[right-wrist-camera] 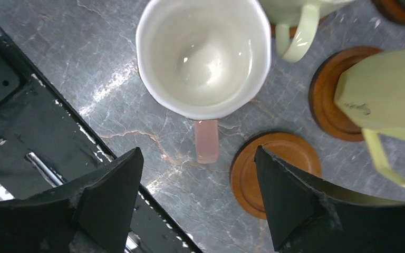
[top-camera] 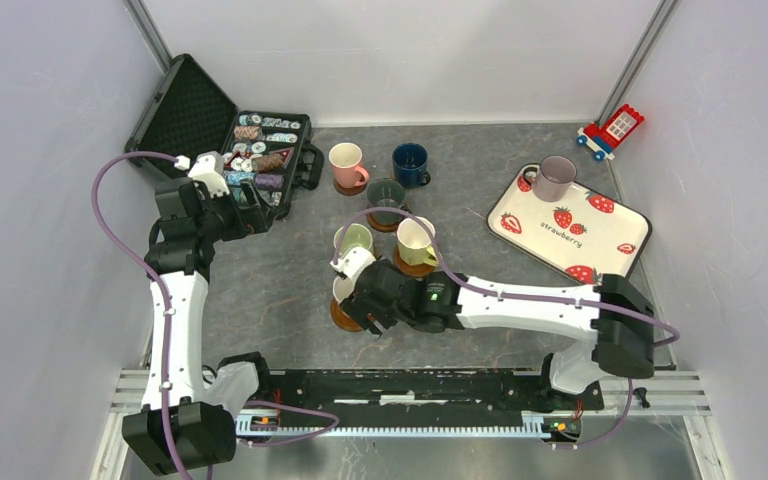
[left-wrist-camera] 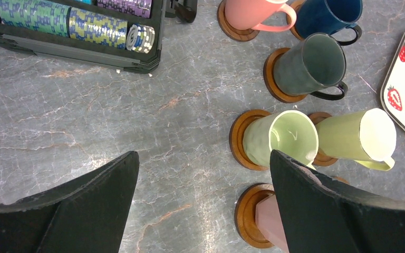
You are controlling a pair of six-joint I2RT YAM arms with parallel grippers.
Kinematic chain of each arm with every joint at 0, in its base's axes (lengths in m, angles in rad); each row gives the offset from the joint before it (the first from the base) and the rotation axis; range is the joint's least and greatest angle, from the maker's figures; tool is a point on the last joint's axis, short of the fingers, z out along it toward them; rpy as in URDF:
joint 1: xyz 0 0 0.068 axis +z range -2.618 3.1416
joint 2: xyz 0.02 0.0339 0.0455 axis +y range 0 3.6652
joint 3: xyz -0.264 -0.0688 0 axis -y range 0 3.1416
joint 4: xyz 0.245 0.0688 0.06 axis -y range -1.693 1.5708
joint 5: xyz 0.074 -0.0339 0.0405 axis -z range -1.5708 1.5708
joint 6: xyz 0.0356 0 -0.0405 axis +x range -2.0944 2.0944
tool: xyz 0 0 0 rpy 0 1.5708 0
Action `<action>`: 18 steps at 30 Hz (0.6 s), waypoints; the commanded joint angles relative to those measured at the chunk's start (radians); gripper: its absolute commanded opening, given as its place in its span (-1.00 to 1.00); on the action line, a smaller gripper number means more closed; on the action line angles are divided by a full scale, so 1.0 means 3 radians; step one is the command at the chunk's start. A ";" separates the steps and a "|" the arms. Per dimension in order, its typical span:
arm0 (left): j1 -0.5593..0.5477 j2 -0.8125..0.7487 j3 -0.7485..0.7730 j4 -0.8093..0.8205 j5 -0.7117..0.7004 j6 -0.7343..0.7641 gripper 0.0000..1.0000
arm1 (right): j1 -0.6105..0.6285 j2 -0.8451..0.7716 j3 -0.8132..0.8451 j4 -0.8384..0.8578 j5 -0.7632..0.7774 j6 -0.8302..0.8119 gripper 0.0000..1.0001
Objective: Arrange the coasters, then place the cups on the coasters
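Note:
My right gripper [right-wrist-camera: 198, 153] is open well above the table, its jaws wide on either side of the pink handle of the pale pink-white cup [right-wrist-camera: 205, 58], touching nothing. That cup [top-camera: 344, 289] stands on a coaster [top-camera: 339, 318]. An empty orange-brown coaster [right-wrist-camera: 277, 168] lies beside the right finger. The cream-yellow cup [right-wrist-camera: 385, 95] sits on its coaster [right-wrist-camera: 329, 103]. The pink [top-camera: 346, 163], navy [top-camera: 410, 163], dark grey-green [top-camera: 386, 197] and light green [top-camera: 354, 240] cups stand on coasters behind. The mauve-grey cup [top-camera: 555, 178] stands on the tray. My left gripper [left-wrist-camera: 203, 158] is open and empty.
The white strawberry tray [top-camera: 600, 235] lies at the right. An open black case of poker chips [top-camera: 260, 150] sits at the back left, beside my left gripper [top-camera: 250, 205]. A red toy [top-camera: 610, 130] is at the back right. The black rail [right-wrist-camera: 10, 121] runs close to the right gripper.

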 commanded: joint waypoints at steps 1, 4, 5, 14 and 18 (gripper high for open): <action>0.0018 0.0025 0.0084 0.0054 0.0134 -0.0034 1.00 | -0.0110 -0.0407 0.0127 0.0003 -0.0330 -0.0475 0.78; 0.0018 0.0093 0.0155 0.0002 0.0184 0.0017 1.00 | -0.0247 -0.0609 0.0248 -0.0005 -0.0556 -0.0807 0.96; 0.0018 0.0122 0.0182 -0.0012 0.0202 0.0036 1.00 | -0.0323 -0.0659 0.0310 -0.0002 -0.0656 -0.0900 0.96; 0.0014 0.0368 0.0516 -0.0202 0.0406 0.0287 1.00 | -0.2366 -0.0657 0.0912 -0.0216 -0.2114 -0.1953 0.96; 0.0013 0.0434 0.0602 -0.0302 0.0314 0.0427 1.00 | -0.3454 -0.0517 0.0898 -0.0422 -0.2088 -0.2018 0.96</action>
